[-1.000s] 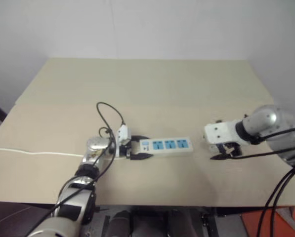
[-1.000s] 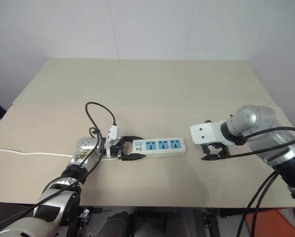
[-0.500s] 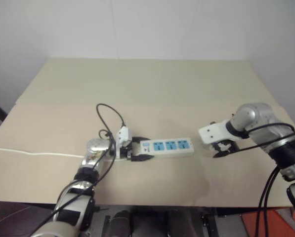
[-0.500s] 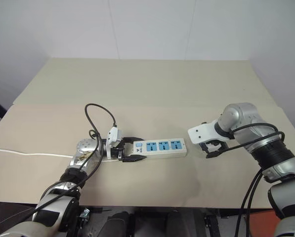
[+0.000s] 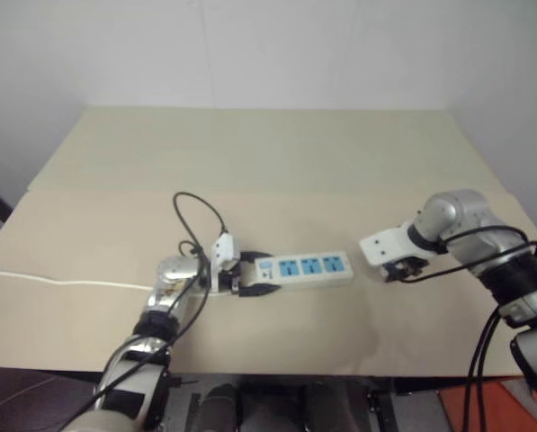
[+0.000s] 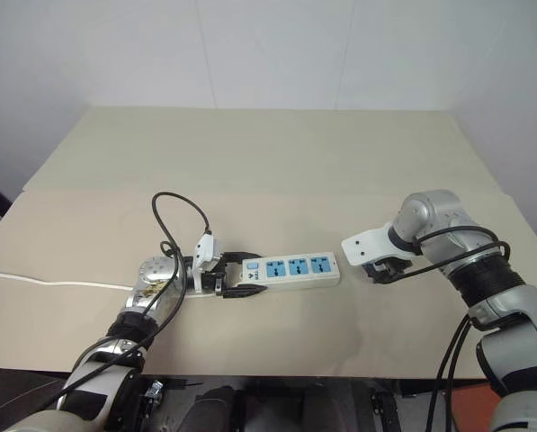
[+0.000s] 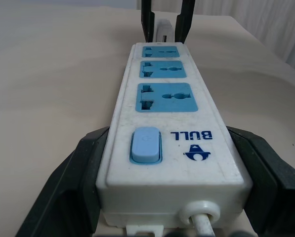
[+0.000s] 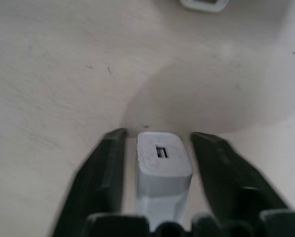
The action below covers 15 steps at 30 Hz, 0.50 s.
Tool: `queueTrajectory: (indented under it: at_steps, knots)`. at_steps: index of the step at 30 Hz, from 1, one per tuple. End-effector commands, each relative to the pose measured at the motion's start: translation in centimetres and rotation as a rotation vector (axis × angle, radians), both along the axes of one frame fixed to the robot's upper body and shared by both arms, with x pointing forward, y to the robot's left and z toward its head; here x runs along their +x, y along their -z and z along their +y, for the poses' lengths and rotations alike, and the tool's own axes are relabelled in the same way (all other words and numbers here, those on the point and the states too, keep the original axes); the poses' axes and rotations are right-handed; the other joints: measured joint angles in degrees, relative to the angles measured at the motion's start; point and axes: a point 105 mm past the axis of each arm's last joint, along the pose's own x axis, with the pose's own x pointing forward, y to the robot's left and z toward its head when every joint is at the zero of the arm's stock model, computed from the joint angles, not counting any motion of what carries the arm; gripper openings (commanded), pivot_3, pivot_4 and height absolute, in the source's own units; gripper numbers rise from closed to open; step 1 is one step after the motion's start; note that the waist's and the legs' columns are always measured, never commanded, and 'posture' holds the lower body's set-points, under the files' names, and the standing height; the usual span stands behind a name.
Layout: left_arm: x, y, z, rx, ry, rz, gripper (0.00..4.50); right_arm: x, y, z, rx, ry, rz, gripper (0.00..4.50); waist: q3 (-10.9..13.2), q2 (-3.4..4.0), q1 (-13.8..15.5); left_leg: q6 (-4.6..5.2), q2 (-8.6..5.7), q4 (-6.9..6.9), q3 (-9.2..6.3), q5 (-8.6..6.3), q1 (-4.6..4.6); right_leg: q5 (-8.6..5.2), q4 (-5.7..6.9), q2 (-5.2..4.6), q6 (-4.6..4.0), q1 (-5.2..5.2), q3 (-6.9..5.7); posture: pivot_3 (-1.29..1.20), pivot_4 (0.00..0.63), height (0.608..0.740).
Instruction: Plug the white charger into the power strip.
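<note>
The power strip [image 5: 304,268], a long white bar with blue socket faces, lies on the table near its front edge. My left gripper [image 5: 255,274] is shut on its switch end, one black finger on each long side [image 7: 83,173]. To the right of the strip's far end, my right gripper [image 5: 403,270] points down at the table. The white charger [image 8: 163,165] stands between its fingers, which have closed in on it. In the left wrist view the white charger [image 7: 163,30] stands just past the last socket, between those same black fingers.
The strip's thin white cord [image 5: 61,280] runs off the tan table [image 5: 268,153] to the left. A black cable [image 5: 201,202] loops above my left wrist. A fold line crosses the tabletop behind the strip.
My right hand has sunk lower and a little toward the strip, and its fingers have closed in on the charger. The left gripper and strip have stayed put.
</note>
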Motion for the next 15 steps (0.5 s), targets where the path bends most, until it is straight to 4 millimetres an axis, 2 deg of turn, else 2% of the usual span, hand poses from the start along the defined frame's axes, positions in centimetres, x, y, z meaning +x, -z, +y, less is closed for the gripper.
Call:
queueTrajectory:
  at_steps: [1, 5, 9, 12, 15]
  knots:
    - [0.0, -0.9, -0.4, -0.028, 0.010, -0.028, 3.28, 0.7, -1.5, 0.2, 0.002, -0.014, -0.061, 1.12, 0.0, 0.00, 0.0, 0.00, 0.00, 0.00, 0.00, 0.00, 0.03, 0.00, 0.00, 0.00, 0.00, 0.03, 0.00, 0.00, 0.150, 0.740]
    - [0.1, -1.0, -0.2, -0.024, 0.007, -0.031, 3.28, 0.5, -2.0, 0.3, 0.001, -0.040, -0.075, 1.12, 0.0, 0.00, 0.0, 0.00, 0.00, 0.00, 0.00, 0.00, 0.02, 0.00, -0.01, 0.00, 0.00, 0.02, 0.00, 0.00, 0.150, 0.740]
    - [0.1, -1.0, -0.1, -0.018, 0.012, -0.038, 3.28, 0.2, -3.9, 1.3, 0.064, -0.052, -0.115, 1.12, 0.0, 0.03, 0.0, 0.00, 0.00, 0.00, -0.02, 0.00, -0.02, 0.00, 0.00, 0.00, 0.00, -0.03, 0.01, 0.00, 0.150, 0.740]
    - [0.2, -1.1, 0.2, -0.005, 0.016, -0.044, 3.28, 0.6, -7.0, 3.3, 0.280, 0.016, -0.183, 1.12, 0.0, 0.03, 0.0, 0.00, 0.00, 0.00, -0.07, 0.00, -0.03, 0.00, -0.01, 0.00, 0.00, -0.03, 0.00, 0.00, 0.150, 0.740]
    - [0.1, -1.1, 0.3, 0.005, 0.028, -0.046, 3.28, 0.2, -11.4, 5.8, 0.645, 0.066, -0.224, 1.12, 0.0, 0.03, -0.1, 0.00, 0.02, 0.00, -0.21, 0.00, -0.01, 0.02, 0.01, 0.00, -0.02, -0.03, 0.01, 0.00, 0.150, 0.740]
